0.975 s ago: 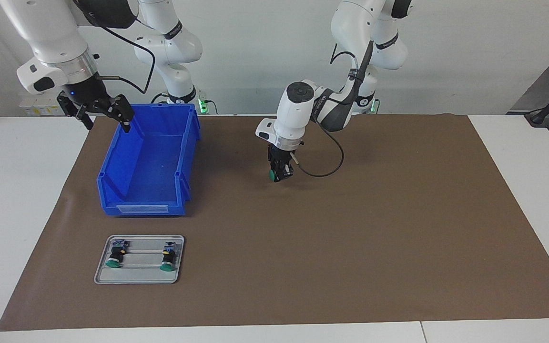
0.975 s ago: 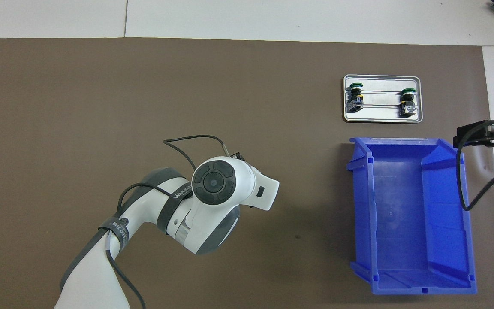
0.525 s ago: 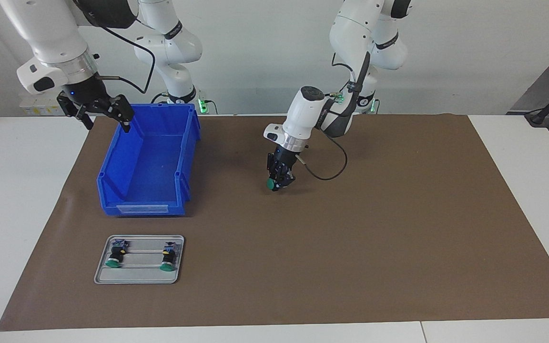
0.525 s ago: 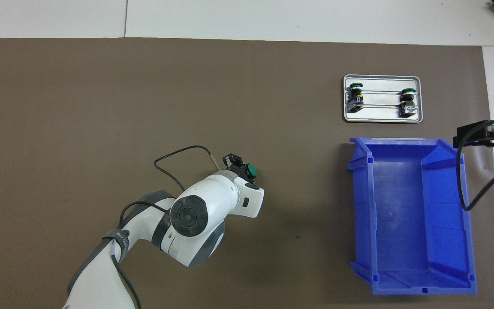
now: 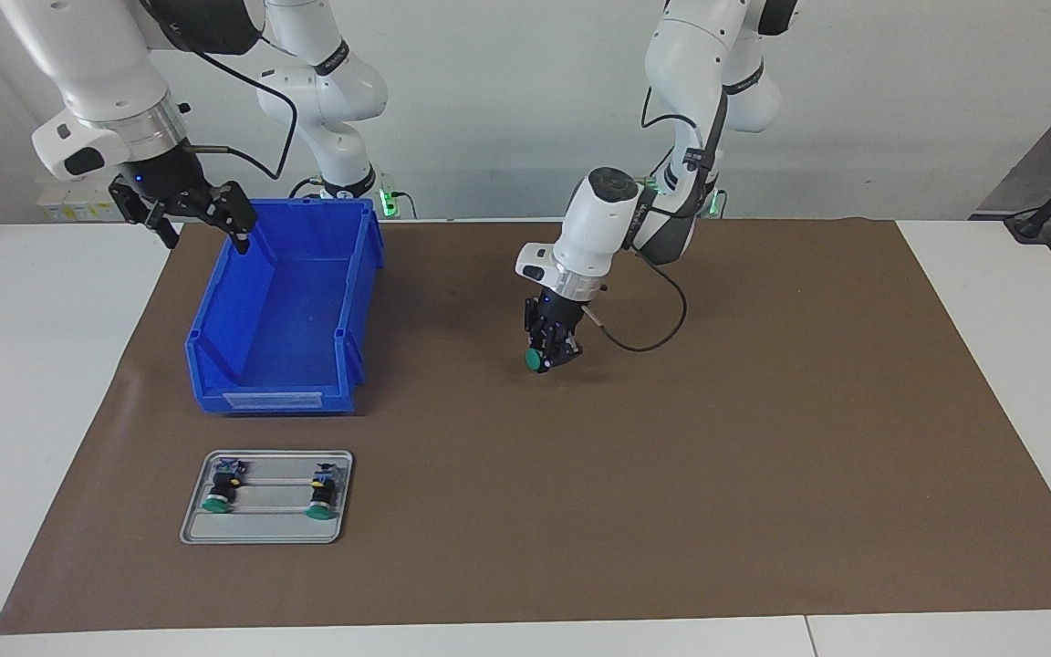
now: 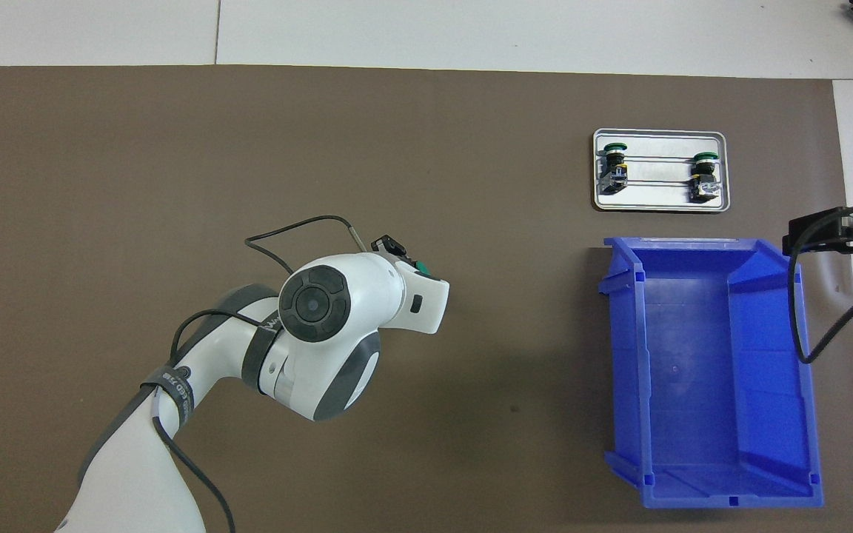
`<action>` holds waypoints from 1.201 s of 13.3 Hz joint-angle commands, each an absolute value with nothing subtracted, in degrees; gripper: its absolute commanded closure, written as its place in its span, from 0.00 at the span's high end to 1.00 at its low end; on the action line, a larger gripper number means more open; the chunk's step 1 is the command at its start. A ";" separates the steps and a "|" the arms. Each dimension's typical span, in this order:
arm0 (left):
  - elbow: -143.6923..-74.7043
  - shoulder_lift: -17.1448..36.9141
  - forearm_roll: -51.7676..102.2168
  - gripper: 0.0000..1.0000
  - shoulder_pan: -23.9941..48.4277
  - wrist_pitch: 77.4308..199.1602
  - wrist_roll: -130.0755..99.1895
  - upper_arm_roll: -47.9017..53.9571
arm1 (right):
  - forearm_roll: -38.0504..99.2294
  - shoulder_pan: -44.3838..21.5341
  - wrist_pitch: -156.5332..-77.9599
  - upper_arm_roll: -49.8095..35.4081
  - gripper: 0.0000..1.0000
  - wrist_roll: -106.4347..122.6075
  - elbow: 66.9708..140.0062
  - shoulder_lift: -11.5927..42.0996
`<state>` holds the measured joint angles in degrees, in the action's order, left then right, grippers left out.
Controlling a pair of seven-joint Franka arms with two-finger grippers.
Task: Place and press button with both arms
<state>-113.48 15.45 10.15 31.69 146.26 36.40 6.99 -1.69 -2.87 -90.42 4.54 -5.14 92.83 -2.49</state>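
Observation:
My left gripper is shut on a button, whose green cap points down and sideways, low over the middle of the brown mat. In the overhead view the white wrist hides most of it and only a sliver of the green cap peeks out. Two more buttons lie on their sides in a small grey tray. My right gripper hangs open and empty above the blue bin's rim at the right arm's end.
An open blue bin with nothing in it stands on the mat toward the right arm's end. The grey tray lies just farther from the robots than the bin. White table surrounds the mat.
The left wrist has swung and carried the held button a little away from the bin. The right arm has not moved.

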 commanded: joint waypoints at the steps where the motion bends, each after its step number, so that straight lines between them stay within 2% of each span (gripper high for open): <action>1: -109.44 15.56 12.04 0.29 28.67 133.58 42.69 7.12 | -1.76 -2.11 -89.91 3.87 1.00 -3.96 93.52 -3.43; 3: -107.93 14.51 12.13 0.30 25.24 125.28 47.26 7.12 | -1.76 -2.11 -89.91 3.87 1.00 -3.96 93.52 -3.43; 6: -109.07 12.75 14.92 0.30 20.41 121.47 55.34 7.12 | -1.67 -2.11 -89.91 3.87 1.00 -3.96 93.52 -3.43; 9: -111.61 10.03 26.14 0.31 14.26 118.66 66.93 7.03 | -1.76 -2.11 -89.91 3.87 1.00 -3.96 93.52 -3.43; 12: -115.39 8.44 37.76 0.33 11.70 119.88 75.65 6.77 | -1.76 -2.11 -89.91 3.87 1.00 -3.96 93.52 -3.43; 13: -116.79 8.00 41.19 0.32 10.82 120.67 78.81 6.77 | -1.76 -2.11 -89.91 3.87 1.00 -3.96 93.52 -3.43; 16: -124.86 5.28 54.18 0.17 10.37 128.20 92.60 6.77 | -1.76 -2.11 -89.91 3.87 1.00 -3.96 93.52 -3.43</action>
<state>-117.37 9.47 46.79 10.74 123.05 84.99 6.40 -1.69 -2.87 -90.42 4.54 -5.14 92.83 -2.49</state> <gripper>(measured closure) 0.661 0.000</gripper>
